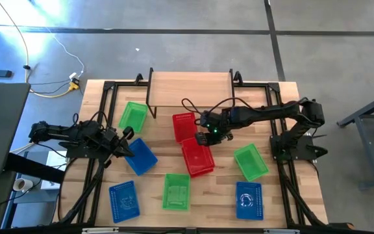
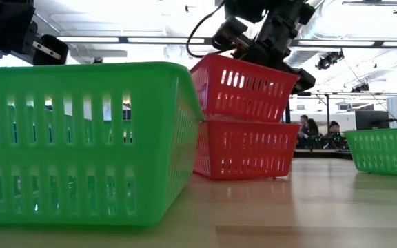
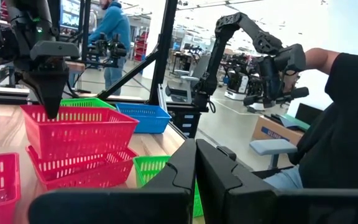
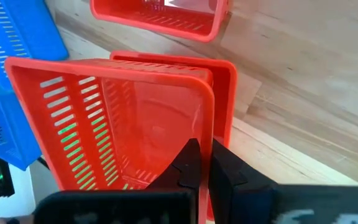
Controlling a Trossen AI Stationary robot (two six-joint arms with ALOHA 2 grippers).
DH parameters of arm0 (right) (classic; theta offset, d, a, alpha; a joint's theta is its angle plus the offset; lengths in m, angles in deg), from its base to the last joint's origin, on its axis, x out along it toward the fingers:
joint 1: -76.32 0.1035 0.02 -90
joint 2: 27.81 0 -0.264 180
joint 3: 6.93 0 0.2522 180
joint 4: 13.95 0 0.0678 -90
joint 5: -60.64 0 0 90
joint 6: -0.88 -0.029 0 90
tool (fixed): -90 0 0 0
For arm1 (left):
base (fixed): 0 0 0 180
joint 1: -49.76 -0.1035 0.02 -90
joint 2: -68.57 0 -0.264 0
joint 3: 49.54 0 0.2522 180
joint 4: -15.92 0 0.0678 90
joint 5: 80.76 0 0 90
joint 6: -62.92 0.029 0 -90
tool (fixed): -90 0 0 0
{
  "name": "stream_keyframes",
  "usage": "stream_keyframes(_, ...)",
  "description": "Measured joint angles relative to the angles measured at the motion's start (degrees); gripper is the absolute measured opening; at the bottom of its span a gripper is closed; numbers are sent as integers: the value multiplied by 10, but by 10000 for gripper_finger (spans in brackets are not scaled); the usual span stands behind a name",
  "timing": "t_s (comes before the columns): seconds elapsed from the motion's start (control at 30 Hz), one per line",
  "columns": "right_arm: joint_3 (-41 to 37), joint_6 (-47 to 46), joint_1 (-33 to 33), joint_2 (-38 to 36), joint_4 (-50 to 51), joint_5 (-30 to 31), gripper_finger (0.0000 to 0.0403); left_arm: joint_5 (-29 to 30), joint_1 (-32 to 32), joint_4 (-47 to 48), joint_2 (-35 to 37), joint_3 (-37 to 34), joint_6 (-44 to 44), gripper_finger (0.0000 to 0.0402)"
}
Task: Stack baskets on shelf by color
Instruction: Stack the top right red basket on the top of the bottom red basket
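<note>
The shelf, a light wood plank on thin black legs, carries no basket, so the sorting has hardly begun. In front of the shelf, the right gripper is pinched shut on the wall of a red basket, holding it tilted, partly nested into a second red basket that sits on the table. A third red basket lies just in front of the shelf, beside this pair. By my judgement one red stack is half formed on the table; it must yet go up on the shelf, and green and blue are not started.

Three green baskets and three blue baskets lie scattered singly, in front of the shelf and to either side. The left gripper waits closed and empty beside the nearest blue basket.

All are thin, glossy plastic, rectangular, with slotted walls and rounded rims that let light through.
</note>
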Motion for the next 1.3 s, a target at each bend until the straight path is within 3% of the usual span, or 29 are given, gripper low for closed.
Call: stream_keyframes(1.3,0,4,11,41,1,5,10,-2,0,0,-1,0,-2,1)
